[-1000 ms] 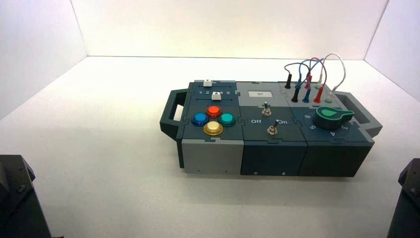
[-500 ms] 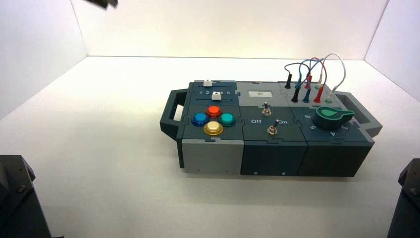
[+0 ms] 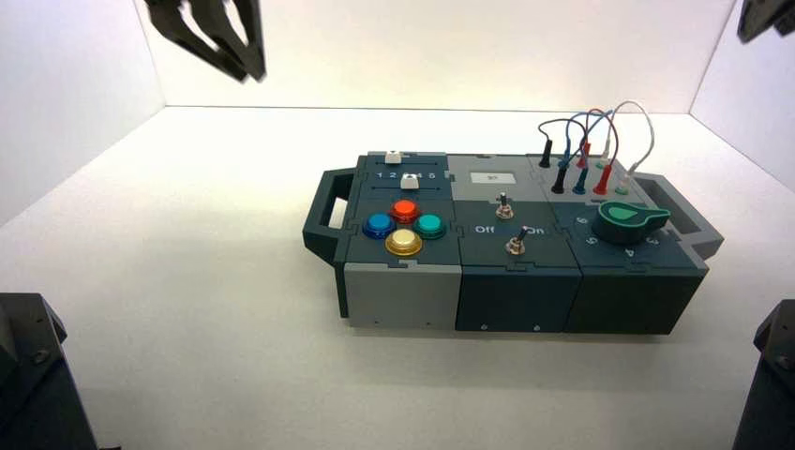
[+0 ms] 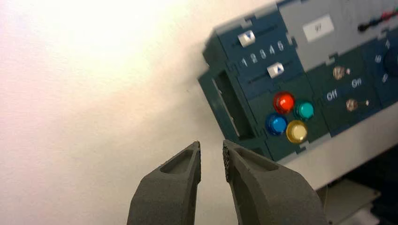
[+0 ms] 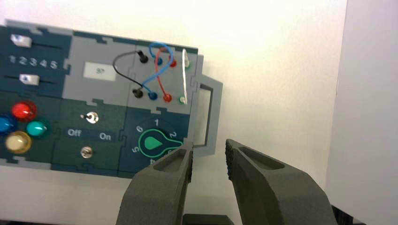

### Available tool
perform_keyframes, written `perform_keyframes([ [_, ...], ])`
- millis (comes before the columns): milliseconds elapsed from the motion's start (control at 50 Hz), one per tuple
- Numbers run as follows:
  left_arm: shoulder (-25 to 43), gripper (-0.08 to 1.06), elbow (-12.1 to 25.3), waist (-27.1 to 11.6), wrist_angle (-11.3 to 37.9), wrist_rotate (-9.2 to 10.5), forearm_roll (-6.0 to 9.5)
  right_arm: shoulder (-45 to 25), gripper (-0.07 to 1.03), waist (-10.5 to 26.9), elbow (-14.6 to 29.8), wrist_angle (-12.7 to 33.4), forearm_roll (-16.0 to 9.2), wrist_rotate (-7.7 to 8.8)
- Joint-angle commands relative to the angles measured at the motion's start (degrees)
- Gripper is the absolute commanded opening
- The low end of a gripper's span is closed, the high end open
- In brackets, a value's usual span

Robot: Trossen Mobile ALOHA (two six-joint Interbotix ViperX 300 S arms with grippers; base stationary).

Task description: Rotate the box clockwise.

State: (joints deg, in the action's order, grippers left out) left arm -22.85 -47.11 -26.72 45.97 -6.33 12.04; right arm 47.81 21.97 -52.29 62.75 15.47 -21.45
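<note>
The box (image 3: pixel 506 281) lies lengthwise right of the table's middle, with four coloured buttons (image 3: pixel 404 226) at its left end and the green dial (image 3: pixel 626 221) and plug wires (image 3: pixel 591 141) at its right. My left gripper (image 3: pixel 239 67) hangs high over the far left. In the left wrist view it (image 4: pixel 211 146) is open by a narrow gap and holds nothing, short of the box's left end handle (image 4: pixel 225 105). My right gripper (image 3: pixel 764 17) shows at the far right corner. In its wrist view it (image 5: pixel 209 145) stands open above the right end handle (image 5: pixel 209 117), apart from it.
White walls (image 3: pixel 75 66) close in the table on the left, back and right. The arm bases sit dark at the near left corner (image 3: pixel 28 375) and the near right corner (image 3: pixel 771 375). White table surface surrounds the box.
Both grippers have come into the high view, the left at the top left, the right at the top right corner. The box has not moved.
</note>
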Motion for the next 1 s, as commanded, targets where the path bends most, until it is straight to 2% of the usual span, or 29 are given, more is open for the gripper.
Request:
perform_keyframes([
  [20,1.58,0.29,1.58,-0.70,-0.18,-0.09,0.70,-1.85,0.39,-1.67,0.62,-1.32,0.00,-0.09],
  [180,3.69,0.29,2.11,-0.70,-0.18,-0.09,0.97,-5.89,0.40,-3.16,1.14,-1.23,-0.44,0.00],
  [320,5.89,0.29,3.60,-0.70,0.18,-0.26,0.97,-10.72,0.40,-3.52,3.87,-1.76,-0.97,0.00],
  [540,8.96,0.29,5.89,-0.70,0.53,-0.26,0.97,-17.40,0.42,-4.48,7.12,-6.59,-1.05,-0.26],
  [760,11.43,0.29,7.12,-0.97,0.70,-0.44,0.97,-23.29,0.43,-10.37,6.24,-8.53,-1.05,0.09],
  [1000,12.57,0.29,7.65,-1.14,0.79,-1.05,0.97,-30.23,0.43,-10.81,4.92,-8.96,-1.49,0.00],
])
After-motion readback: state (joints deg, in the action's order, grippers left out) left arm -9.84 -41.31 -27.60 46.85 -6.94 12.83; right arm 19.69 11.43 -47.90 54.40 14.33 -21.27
